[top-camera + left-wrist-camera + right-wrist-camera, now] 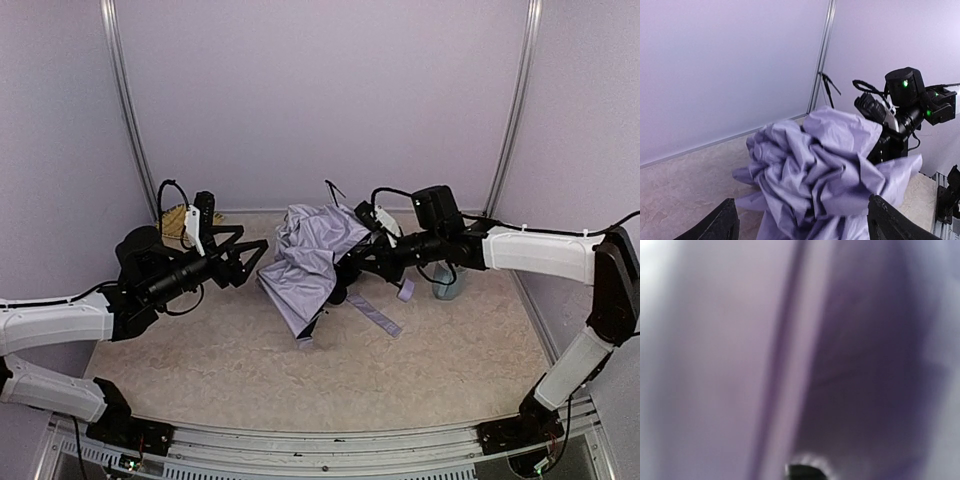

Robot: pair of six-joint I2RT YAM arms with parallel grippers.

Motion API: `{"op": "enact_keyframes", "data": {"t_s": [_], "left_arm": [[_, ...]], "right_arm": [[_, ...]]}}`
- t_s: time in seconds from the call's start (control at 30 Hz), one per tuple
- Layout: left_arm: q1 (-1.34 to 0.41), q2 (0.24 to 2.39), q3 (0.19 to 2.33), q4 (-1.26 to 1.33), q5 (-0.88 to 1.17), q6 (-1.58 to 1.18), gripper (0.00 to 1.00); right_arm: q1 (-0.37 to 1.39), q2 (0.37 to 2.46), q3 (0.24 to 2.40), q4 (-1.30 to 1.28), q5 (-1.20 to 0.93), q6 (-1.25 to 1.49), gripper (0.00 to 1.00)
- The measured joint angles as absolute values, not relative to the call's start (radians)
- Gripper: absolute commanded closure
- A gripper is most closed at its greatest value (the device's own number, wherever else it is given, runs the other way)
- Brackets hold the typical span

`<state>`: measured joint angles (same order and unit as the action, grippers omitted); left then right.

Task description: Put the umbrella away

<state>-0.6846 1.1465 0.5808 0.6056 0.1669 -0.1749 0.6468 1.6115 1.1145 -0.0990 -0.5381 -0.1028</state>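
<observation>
Lavender-silver fabric is piling up in a crumpled heap at the centre of the table [330, 385]. That is the umbrella [305, 262], and it is between the two arms with its folds bunched high. A thin black rib [333, 190] is poking up from it toward 12 o'clock. Its fabric strap [377, 316] is trailing flat on the tabletop toward 5 o'clock.

At 9 o'clock of the heap, the left gripper [256, 264] is hovering just beside the cloth. Its jaws are standing wide apart and gripping nothing. In the left wrist view its fingers [720, 222] are framing the fabric [815, 170] from both bottom corners.

From 3 o'clock, the right gripper [347, 270] is reaching into the umbrella's folds. Cloth is hiding its fingertips, and the right wrist view is showing only blurred lavender against the lens. Whether those jaws are clamping the umbrella I cannot tell.

A light-blue cup [448, 285] is standing farther out at 3 o'clock, behind the right arm. Something yellow [178, 220] is lying at 10 o'clock, near the back wall.
</observation>
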Motion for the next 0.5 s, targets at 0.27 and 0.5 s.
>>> {"op": "enact_keyframes", "data": {"t_s": [0.27,0.5], "left_arm": [[-0.696,1.121,0.542,0.612,0.137,-0.175,0.14],[-0.701,1.113,0.542,0.589,0.095,-0.184,0.13]], "right_arm": [[0.549,1.564,1.293,-0.156,-0.448,-0.062,1.0],[0.492,1.659,1.693,-0.252,-0.174,-0.161,1.0]]}}
